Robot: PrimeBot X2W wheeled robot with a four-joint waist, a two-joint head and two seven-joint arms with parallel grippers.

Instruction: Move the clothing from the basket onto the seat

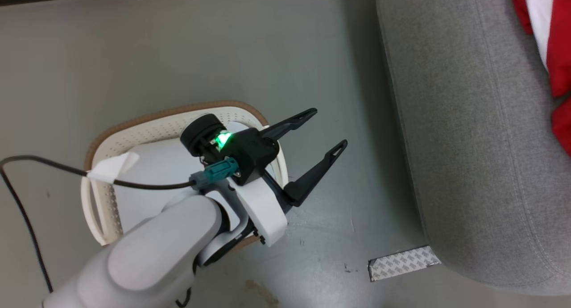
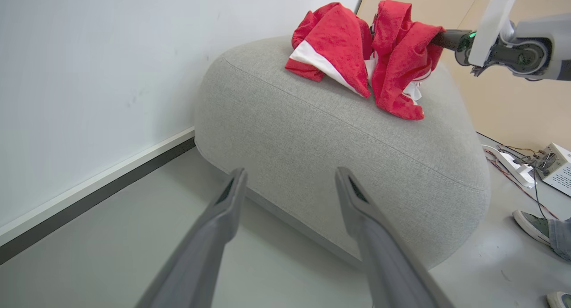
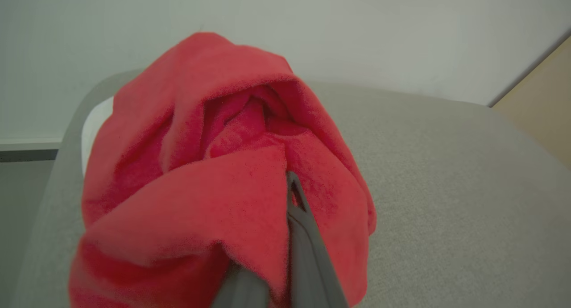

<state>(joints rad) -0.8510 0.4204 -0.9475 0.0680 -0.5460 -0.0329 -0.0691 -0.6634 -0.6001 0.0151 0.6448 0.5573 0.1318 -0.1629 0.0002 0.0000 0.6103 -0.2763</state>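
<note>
Grey seat (image 2: 312, 134) bears the clothing (image 2: 339, 44), pinched by right gripper (image 3: 283, 192); left gripper (image 1: 329, 127) gapes near basket (image 1: 151, 130)

No legible text, brand or number anywhere — print on floor tape patch (image 1: 403, 263) too small to read.

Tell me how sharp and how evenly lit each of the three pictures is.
Head view: sharp, soft even light; the seat throws a faint shadow on the floor, a green lamp glows behind the left tool. Left wrist view: the clothing is sharp, the near fingers slightly soft, the seat bulges from the wide lens. Right wrist view: the clothing is very close, blurred at lower left.
</note>
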